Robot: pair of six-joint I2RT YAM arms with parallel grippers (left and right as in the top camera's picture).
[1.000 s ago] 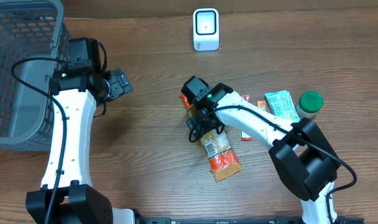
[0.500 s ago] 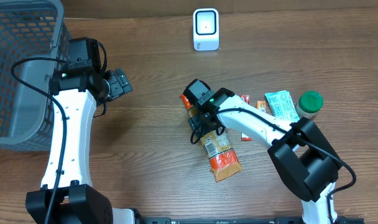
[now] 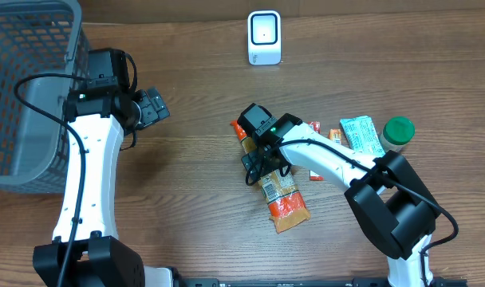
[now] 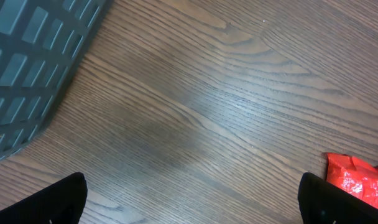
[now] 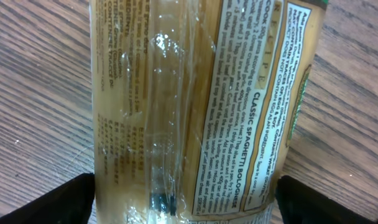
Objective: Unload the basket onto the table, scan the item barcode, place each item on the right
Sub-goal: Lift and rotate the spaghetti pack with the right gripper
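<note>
Right gripper (image 5: 186,202): released, fingers (image 5: 43,199) spread wide, one each side of spaghetti packet (image 3: 279,193); pad contact cannot tell. Packet passes between fingers, flat on table (image 3: 195,199), gripper over its middle. Long axis diagonal in overhead: far-left to near-right, orange-red end nearest robot base. Printed recipe side up, text running along packet's length. Left gripper (image 4: 192,202): released, nothing between fingers, beside basket (image 3: 23,88), well apart from packet. Scanner (image 3: 264,37) at far edge, well apart.
</note>
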